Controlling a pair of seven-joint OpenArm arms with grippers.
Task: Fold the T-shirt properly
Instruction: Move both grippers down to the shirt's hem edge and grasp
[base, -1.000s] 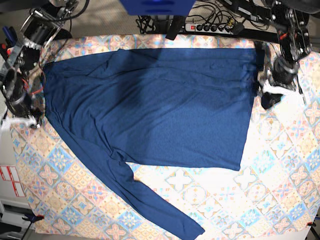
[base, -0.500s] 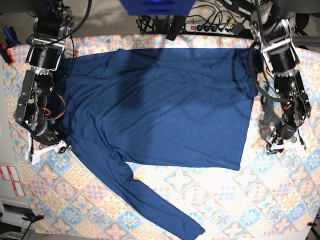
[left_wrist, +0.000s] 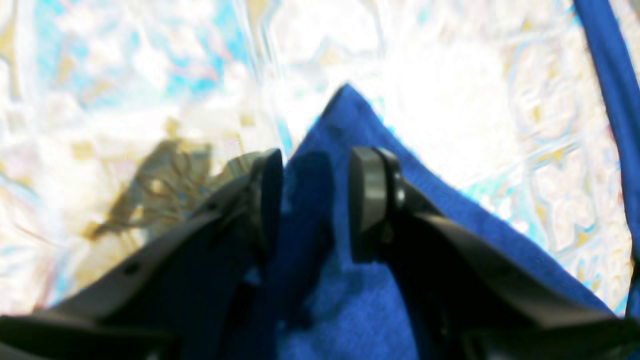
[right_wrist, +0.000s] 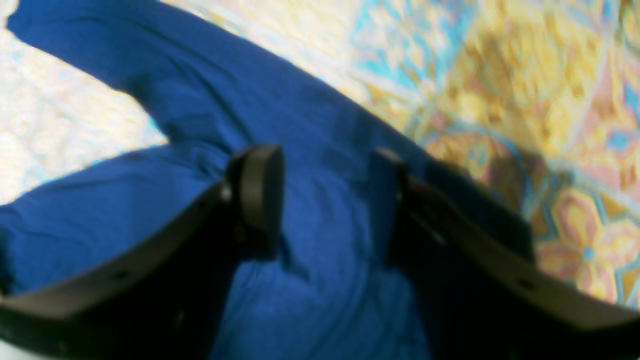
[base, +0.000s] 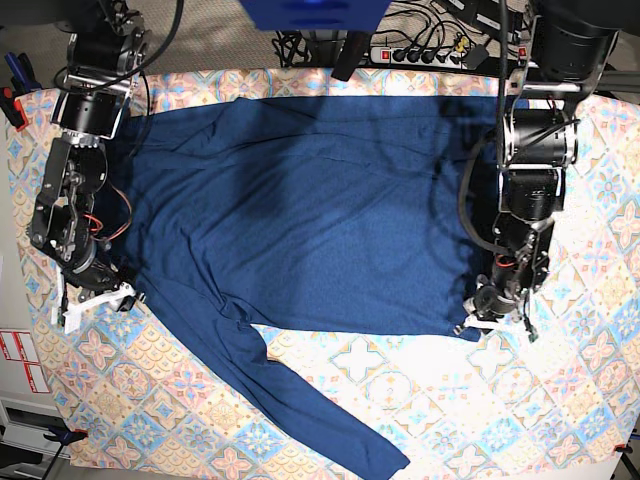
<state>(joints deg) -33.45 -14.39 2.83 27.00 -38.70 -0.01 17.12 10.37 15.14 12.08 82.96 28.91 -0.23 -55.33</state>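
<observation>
Dark navy long-sleeved knit T-shirt (base: 310, 210) unfolded; left gripper (left_wrist: 314, 200) and right gripper (right_wrist: 325, 200) jaws apart straddling fabric, nothing clamped.

Wrist views blurred, left overexposed w/ glare; base view sharp, evenly lit.

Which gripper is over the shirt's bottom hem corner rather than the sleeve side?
The left gripper: its jaws straddle the T-shirt's pointed hem corner. The right gripper sits at the sleeve edge.

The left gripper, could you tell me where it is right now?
In the base view the left gripper is at the right, at the shirt's lower right corner.
</observation>
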